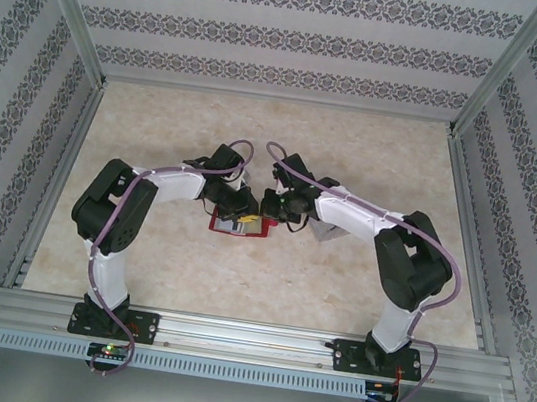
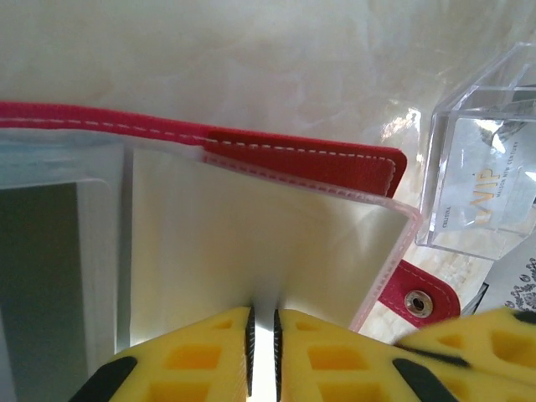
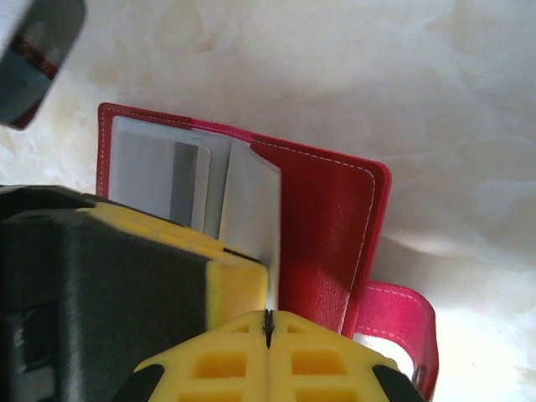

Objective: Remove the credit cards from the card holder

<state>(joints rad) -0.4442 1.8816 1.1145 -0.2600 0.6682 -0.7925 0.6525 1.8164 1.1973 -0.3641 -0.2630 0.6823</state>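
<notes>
1. I am looking at the small flat red stitched card holder [image 3: 327,209]. It is lying open on the pale marbled table [image 3: 377,75], near the middle, between the two arms.
2. The left claw [image 2: 262,322] is closing on a translucent pale plastic leaf [image 2: 251,226] of the holder. Its yellow fingers are still slightly apart, with a small gap between them.
3. The right claw [image 3: 268,322] is clamping the thin edge of a pale leaf, fingers together, just beside the left one.
4. A thin grey card [image 3: 184,180] is sitting inside one of the clear pockets, not yet out, so I judge the task is barely starting.
5. A clear plastic box [image 2: 481,167] holding a printed card is standing just right of the holder. I cannot tell whether it counts.
6. What is remaining, I think, is spreading the leaves and sliding each card out.
</notes>
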